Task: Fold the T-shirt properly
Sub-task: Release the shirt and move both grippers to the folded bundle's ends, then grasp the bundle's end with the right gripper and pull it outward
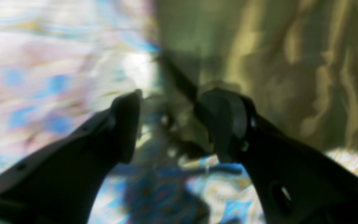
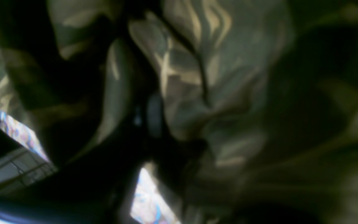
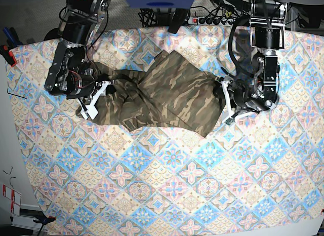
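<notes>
the soft short-sleeved t-shirt in olive, brown and tan camouflage print (image 3: 162, 96) lies rumpled on the upper middle of the desk, which is covered by a tablecloth patterned in blue, pink and cream tiles (image 3: 167, 180). in the base view the shirt stretches across between the two arms, one broad flat panel angled toward the upper right and a more bunched, wrinkled part toward the left.

the left tool (image 1: 169, 124) sits at the shirt's edge on the base view's right side (image 3: 226, 105). in its wrist view the two dark fingers (image 1: 126, 124) stand well apart with nothing between them, so it is released; the camouflage cloth (image 1: 259, 62) fills the area above and to the right of the far finger, with the tablecloth (image 1: 42, 77) on the other side. that view is blurred.

the right tool (image 3: 93, 102) is at the bunched end of the shirt on the base view's left, its white fingers lying over or against the cloth. its wrist view is dark and smeared, almost filled with folds of camouflage fabric (image 2: 197, 77) very close to the lens; a dark finger shape runs through the middle, but i cannot tell whether the tool is clenched on the cloth or released. a sliver of tablecloth (image 2: 148, 199) shows below.
</notes>
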### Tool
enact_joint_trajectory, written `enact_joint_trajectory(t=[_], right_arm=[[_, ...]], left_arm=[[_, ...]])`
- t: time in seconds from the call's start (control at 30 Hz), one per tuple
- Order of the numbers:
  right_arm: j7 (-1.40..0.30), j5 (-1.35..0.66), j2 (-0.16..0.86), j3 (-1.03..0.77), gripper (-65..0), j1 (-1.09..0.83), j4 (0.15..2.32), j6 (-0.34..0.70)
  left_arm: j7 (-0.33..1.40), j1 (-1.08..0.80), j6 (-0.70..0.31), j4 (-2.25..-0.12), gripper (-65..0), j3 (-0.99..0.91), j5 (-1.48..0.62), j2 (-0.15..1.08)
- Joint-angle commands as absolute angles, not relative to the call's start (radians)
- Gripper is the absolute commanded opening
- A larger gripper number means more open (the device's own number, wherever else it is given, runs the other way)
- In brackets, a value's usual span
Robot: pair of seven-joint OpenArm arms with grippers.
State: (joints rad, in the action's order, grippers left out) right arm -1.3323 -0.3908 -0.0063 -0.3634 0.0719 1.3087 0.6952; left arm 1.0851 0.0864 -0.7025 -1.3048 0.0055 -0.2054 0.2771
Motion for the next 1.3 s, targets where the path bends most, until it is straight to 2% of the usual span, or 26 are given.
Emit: enact_joint_trajectory(t=[0.0,0.1,0.33,0.63,0.87,1.13,1.27], right_arm=[[-1.328,-0.404,0.001,-0.349,-54.2,0.087,1.322,0.698],[-1.328,-0.400,0.001,-0.346,-57.4,0.087,1.322,0.698],[-1.330,-0.401,0.051,-0.417,-57.6,0.094,1.323,0.698],[-1.359,-0.398,0.130,-0.496,-57.6,0.145,1.320,0.698],[-1.396,-0.404,0.160,-0.493,-57.6,0.150,1.336,0.698],[-1.396,-0.406,0.136,-0.321,-57.6,0.143,1.696,0.698],[-1.396,-0.407,0.125,-0.232,-57.6,0.142,1.807,0.698]], left_arm=[[1.064,0.116,-0.698,-1.288,-27.6,0.016,-0.208,0.288],[1.030,0.137,-0.698,-1.196,-27.6,0.070,-0.208,0.260],[1.027,0.139,-0.698,-1.175,-32.3,0.088,-0.209,0.159],[1.029,0.151,-0.698,-1.168,-32.6,0.282,-0.209,0.013],[1.061,0.157,-0.698,-1.168,-32.6,0.325,-0.209,-0.065],[1.063,0.174,-0.698,-1.167,-32.6,0.321,-0.211,-0.035],[1.063,0.171,-0.698,-1.167,-32.6,0.321,-0.211,-0.031]])
